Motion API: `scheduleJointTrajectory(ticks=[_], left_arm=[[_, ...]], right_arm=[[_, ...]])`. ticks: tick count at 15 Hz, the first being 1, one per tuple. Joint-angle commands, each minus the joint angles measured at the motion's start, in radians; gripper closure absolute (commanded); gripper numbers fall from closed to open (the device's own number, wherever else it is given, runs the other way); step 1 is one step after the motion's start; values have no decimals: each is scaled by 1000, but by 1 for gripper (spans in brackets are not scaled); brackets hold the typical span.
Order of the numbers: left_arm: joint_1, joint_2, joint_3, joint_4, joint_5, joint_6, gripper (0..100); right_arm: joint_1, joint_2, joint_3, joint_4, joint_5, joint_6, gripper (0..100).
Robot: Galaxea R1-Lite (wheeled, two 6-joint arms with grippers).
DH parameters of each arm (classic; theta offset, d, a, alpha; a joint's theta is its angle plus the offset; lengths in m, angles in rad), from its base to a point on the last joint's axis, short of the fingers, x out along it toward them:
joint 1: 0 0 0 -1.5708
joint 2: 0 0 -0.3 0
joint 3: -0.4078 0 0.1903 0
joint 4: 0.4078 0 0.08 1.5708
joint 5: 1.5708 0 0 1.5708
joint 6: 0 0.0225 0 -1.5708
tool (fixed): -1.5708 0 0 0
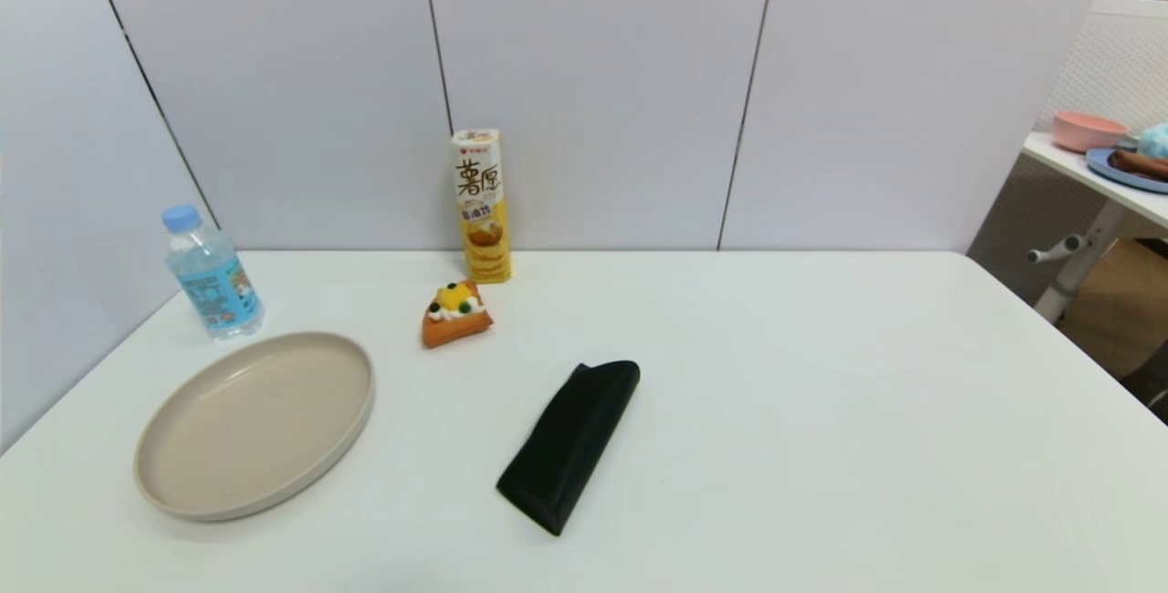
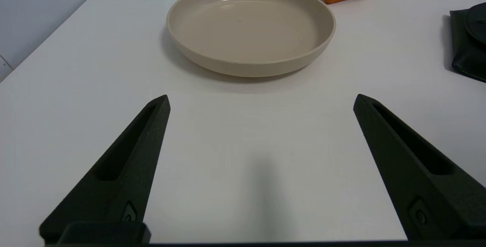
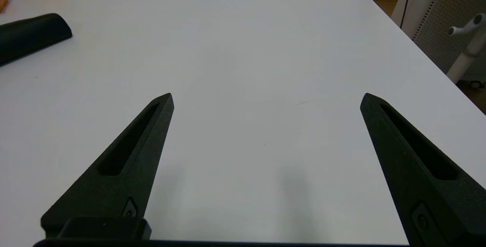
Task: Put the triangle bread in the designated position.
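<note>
You have one triangle bread [image 1: 455, 315] lying on the white table [image 1: 776, 410], just in front of the one upright yellow snack box [image 1: 481, 205] and apart from the one beige plate [image 1: 255, 424]. One black pouch [image 1: 569, 442] lies nearer, and one water bottle [image 1: 212, 274] stands behind the plate. Only the wrist views show your grippers: the left gripper [image 2: 261, 100] and the right gripper [image 3: 266, 98] both hover spread wide, holding nothing. The left wrist view cuts off the bread's top.

Plate [image 1: 255, 424], bottle [image 1: 212, 272], carton [image 1: 481, 205], pouch [image 1: 568, 444]
</note>
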Motion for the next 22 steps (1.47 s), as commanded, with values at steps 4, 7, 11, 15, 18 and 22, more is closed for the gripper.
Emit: scheduleJointTrajectory(ticks=[4,7,11,15,18,22], left_arm=[[-54,420,-329,-35,9,-30,0],[-72,706,-621,-32,12,-42,0],[-70,1134,-1061,-32,13,-51,0],[-70,1466,-1282,-39,15,-39,0],[-70,1725,-1437,-39,10,91,0],[-101,1958,-1667,74,-29,269,0]], right_arm=[[0,0,2,0,1,0,0],[0,0,2,0,1,0,0],[0,0,2,0,1,0,0],[0,0,2,0,1,0,0],[0,0,2,0,1,0,0],[0,0,2,0,1,0,0]])
